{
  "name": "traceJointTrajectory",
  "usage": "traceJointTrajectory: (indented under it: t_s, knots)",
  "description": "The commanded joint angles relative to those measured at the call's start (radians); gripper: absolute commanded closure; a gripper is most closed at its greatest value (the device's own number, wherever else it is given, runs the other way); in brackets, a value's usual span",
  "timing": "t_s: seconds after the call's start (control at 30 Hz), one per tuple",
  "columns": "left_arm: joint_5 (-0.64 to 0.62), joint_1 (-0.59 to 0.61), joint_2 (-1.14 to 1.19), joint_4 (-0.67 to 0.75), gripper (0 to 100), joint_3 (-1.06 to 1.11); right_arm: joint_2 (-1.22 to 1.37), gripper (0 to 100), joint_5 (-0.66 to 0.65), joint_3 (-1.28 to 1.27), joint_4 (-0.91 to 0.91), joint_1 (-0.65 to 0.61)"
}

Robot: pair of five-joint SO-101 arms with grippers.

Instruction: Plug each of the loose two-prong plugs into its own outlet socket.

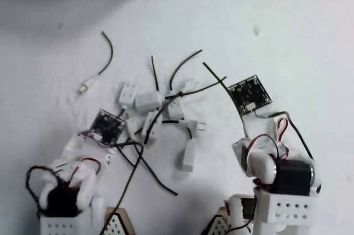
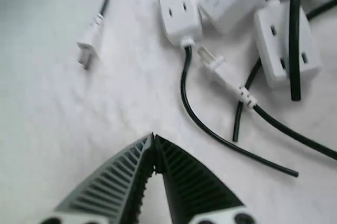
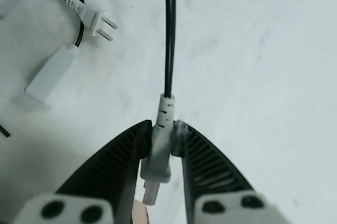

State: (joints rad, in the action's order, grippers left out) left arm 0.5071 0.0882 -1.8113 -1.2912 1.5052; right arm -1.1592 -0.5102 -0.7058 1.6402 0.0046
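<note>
My right gripper (image 3: 162,127) is shut on a white two-prong plug (image 3: 157,153), gripped by its body, and its black cord (image 3: 169,34) runs away from the fingers. Beyond it lie another loose plug (image 3: 99,26) and a white outlet socket (image 3: 49,74). My left gripper (image 2: 154,139) is shut with nothing in it, low over bare table. Ahead of it are a loose plug (image 2: 87,49) on a black cord, a two-slot socket (image 2: 177,7), a plug (image 2: 215,66) lying beside that socket, and another socket (image 2: 287,45). In the high view the sockets (image 1: 149,101) cluster mid-table.
Black cords (image 1: 146,166) cross the white table (image 1: 287,36) between the two arms. One separate plug (image 1: 86,87) lies off to the left of the cluster. A long socket (image 1: 189,157) sits near the front. The left arm (image 1: 72,185) and right arm (image 1: 276,174) stand at the near edge.
</note>
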Motion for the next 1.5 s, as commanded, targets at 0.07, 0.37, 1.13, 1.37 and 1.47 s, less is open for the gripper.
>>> traceJointTrajectory:
  t_s: [0.07, 0.37, 1.13, 1.37, 1.47]
  knots:
    - [0.005, -0.008, -0.002, 0.074, 98, -0.334, -0.104, 98.1, 0.044, 0.006, -0.099, 0.002]
    - [-0.247, -0.010, -0.002, 0.284, 98, -0.497, -0.189, 98.1, 0.293, 0.006, -0.185, -0.185]
    - [-0.726, -0.478, -0.005, 0.391, 98, -0.471, -0.337, 98.1, 0.445, 0.011, -0.329, -0.855]
    - [-0.569, -0.668, -0.005, 0.304, 98, -0.474, -0.479, 98.1, 0.384, -0.089, -0.412, -0.900]
    - [-0.542, -0.716, -0.005, 0.275, 98, -0.474, -0.496, 98.1, 0.367, -0.141, -0.446, -0.900]
